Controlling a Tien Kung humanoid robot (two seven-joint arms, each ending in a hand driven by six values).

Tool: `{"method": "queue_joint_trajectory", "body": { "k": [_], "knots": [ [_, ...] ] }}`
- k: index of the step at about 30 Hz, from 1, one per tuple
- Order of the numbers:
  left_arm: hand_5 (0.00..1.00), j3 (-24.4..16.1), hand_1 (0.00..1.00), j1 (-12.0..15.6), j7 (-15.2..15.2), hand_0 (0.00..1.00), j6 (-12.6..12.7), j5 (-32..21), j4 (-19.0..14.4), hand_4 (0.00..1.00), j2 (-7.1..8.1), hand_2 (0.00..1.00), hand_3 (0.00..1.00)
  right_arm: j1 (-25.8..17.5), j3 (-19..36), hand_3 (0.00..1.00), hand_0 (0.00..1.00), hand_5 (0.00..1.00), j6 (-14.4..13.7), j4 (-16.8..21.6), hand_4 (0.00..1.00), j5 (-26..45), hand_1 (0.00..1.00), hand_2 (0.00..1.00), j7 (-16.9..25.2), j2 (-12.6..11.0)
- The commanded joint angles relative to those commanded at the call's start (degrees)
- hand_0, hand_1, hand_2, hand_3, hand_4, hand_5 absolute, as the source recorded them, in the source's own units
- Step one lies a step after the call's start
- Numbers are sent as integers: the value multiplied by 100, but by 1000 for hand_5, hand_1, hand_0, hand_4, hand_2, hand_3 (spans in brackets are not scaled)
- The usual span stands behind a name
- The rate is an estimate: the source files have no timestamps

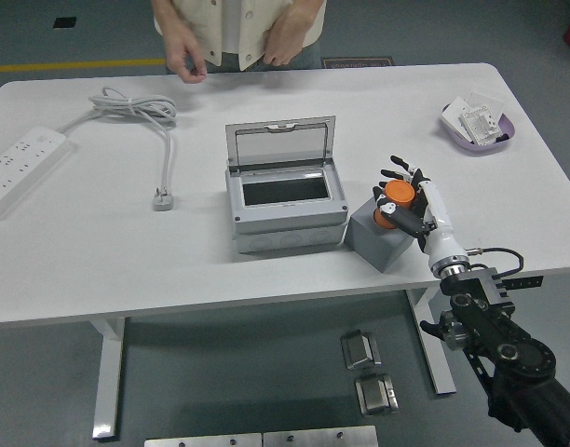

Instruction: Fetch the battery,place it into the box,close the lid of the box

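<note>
Orange against grey marked the battery (394,199) in the head view — a short orange cylinder seated on a grey block (377,235) just right of the box (287,207). The right hand (411,201) had its fingers still open around the battery, thumb in front, the rest stretched out behind; the battery looked barely clear of its seat, if at all. The left hand was not in sight.

The box stood mid-table with its clear lid (281,142) hinged up and back, the dark opening facing upward. A person stood at the far edge, hands (186,60) held near the waist and off the table (nothing in them that I could make out).

To do this fetch well, I judged the hand should close, then lift straight up until the battery clears the block, then carry it left — keeping low enough to pass in front of the raised lid, not into it.
</note>
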Motion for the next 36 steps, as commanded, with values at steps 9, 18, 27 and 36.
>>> {"method": "queue_joint_trajectory", "body": {
  "k": [9,18,27,36],
  "knots": [
    [151,-7,622,12,0,622,-1,13,0,686,6,579,631,-11,-28,652,711,95,-29,21,470,77,664,637,-30,2],
    [144,-4,622,10,-5,623,1,11,0,690,9,579,633,-7,-38,559,670,17,-60,27,316,43,597,556,-77,0],
    [144,11,621,10,-4,624,3,-7,0,690,5,582,633,6,-51,551,665,2,-112,58,417,0,578,503,-114,-9],
    [145,1,622,10,-7,624,3,-4,0,691,-3,584,633,18,-63,540,658,2,-149,132,404,-7,524,426,-119,-20]
  ]
}}
